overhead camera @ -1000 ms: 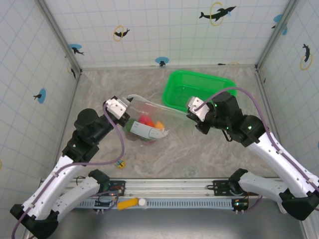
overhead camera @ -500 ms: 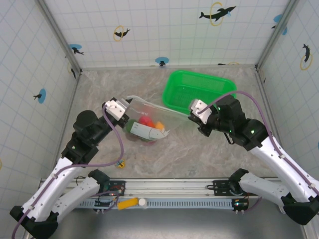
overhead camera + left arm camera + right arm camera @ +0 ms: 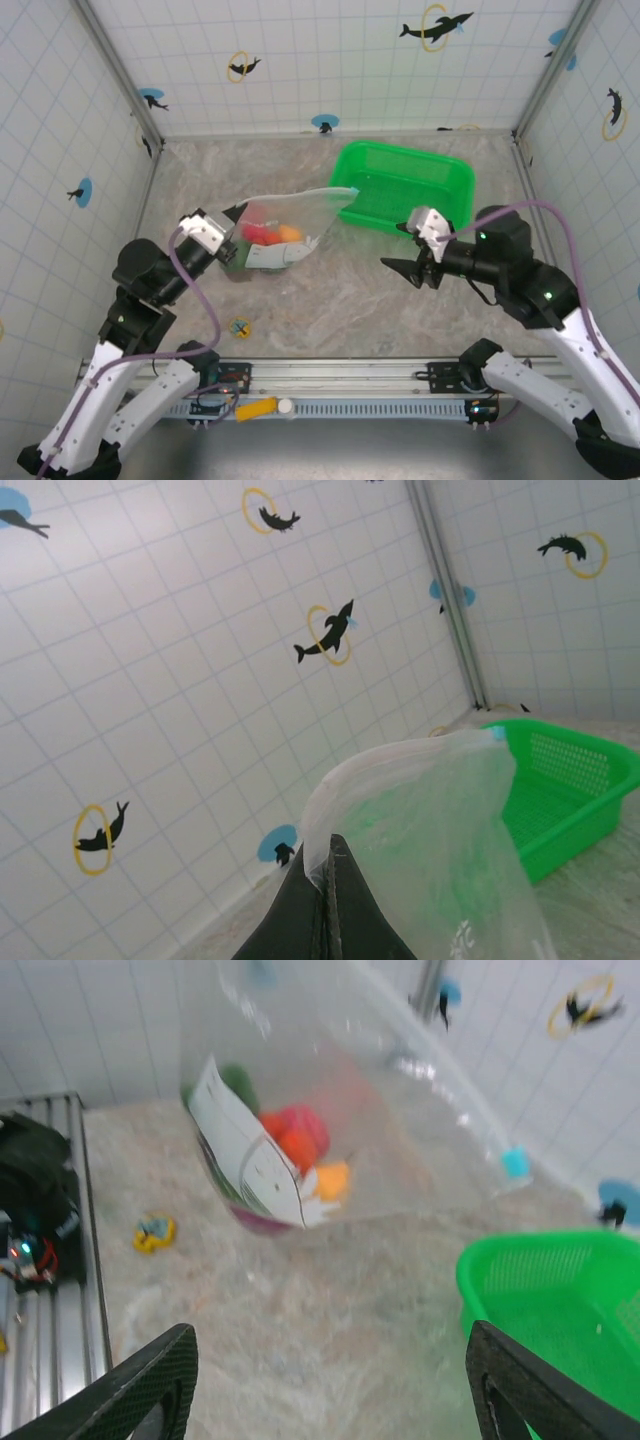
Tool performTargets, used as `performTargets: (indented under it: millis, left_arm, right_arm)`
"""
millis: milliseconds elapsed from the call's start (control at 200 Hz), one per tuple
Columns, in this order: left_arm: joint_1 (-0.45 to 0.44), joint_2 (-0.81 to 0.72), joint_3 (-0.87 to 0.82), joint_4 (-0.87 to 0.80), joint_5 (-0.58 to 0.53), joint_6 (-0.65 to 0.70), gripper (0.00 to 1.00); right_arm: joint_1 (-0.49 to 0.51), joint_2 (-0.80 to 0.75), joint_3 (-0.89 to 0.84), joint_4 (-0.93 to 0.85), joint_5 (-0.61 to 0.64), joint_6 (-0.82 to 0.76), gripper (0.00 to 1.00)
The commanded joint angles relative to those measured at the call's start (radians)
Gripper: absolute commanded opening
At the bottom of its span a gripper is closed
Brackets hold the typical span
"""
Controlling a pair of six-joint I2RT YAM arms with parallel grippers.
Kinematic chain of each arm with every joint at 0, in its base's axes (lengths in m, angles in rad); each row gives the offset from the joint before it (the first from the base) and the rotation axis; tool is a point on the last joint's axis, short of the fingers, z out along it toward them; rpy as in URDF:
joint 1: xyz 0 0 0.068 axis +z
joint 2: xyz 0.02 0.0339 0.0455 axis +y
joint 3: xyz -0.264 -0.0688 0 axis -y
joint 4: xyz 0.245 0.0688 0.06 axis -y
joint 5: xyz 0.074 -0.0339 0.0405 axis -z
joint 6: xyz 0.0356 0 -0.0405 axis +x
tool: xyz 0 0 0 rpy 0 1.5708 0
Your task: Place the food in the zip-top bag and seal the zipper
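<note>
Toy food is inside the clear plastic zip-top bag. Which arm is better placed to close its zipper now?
Probably right: the right gripper is open, empty and faces the clear plastic zip-top bag; the left gripper is shut on the bag's corner, holding it up.

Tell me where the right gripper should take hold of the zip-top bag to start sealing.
I'd pinch the free end of the zipper, by the blue tab, coming in from the basket side. The left gripper pinches the opposite corner, so the strip spans between them; the food sits low, clear of it.
</note>
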Motion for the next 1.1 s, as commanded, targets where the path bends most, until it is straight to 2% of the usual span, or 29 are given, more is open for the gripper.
performTargets:
  millis: [0,190,315,385,450,520,596,661,771,931,1096]
  left_arm:
    - [0.003,-0.035,0.021,-0.069,0.113,0.021,0.00]
    - [0.003,-0.040,0.034,-0.151,0.407,0.021,0.00]
    - [0.002,0.006,0.003,-0.143,0.514,-0.009,0.00]
    - [0.003,0.042,-0.013,-0.118,0.516,-0.046,0.00]
    - [0.003,0.087,-0.050,-0.065,0.453,-0.095,0.00]
    - [0.003,0.167,-0.094,-0.019,0.293,-0.163,0.00]
    - [0.005,0.324,-0.103,-0.029,0.147,-0.212,0.00]
    - [0.008,0.477,-0.098,-0.038,0.082,-0.238,0.00]
    - [0.044,0.649,-0.142,0.077,-0.050,-0.317,0.00]
    - [0.186,0.648,-0.268,0.307,-0.209,-0.500,0.00]
    - [0.241,0.625,-0.316,0.350,-0.417,-0.568,0.00]
  right_arm:
    - [-0.001,-0.004,-0.031,0.111,-0.052,0.047,0.72]
    - [-0.001,-0.034,-0.069,0.168,0.070,0.025,0.72]
    - [-0.001,-0.056,-0.093,0.197,0.086,0.024,0.72]
    - [-0.001,-0.060,-0.103,0.193,0.102,0.019,0.73]
    - [-0.001,-0.059,-0.113,0.182,0.115,0.009,0.73]
    - [-0.001,-0.063,-0.129,0.183,0.132,0.003,0.73]
    - [-0.001,-0.069,-0.150,0.192,0.153,-0.002,0.73]
    - [-0.001,-0.071,-0.162,0.196,0.168,-0.006,0.73]
    - [-0.002,-0.071,-0.174,0.190,0.173,-0.010,0.73]
    - [-0.002,-0.086,-0.200,0.193,0.187,-0.013,0.73]
    - [-0.002,-0.088,-0.235,0.217,0.222,-0.011,0.73]
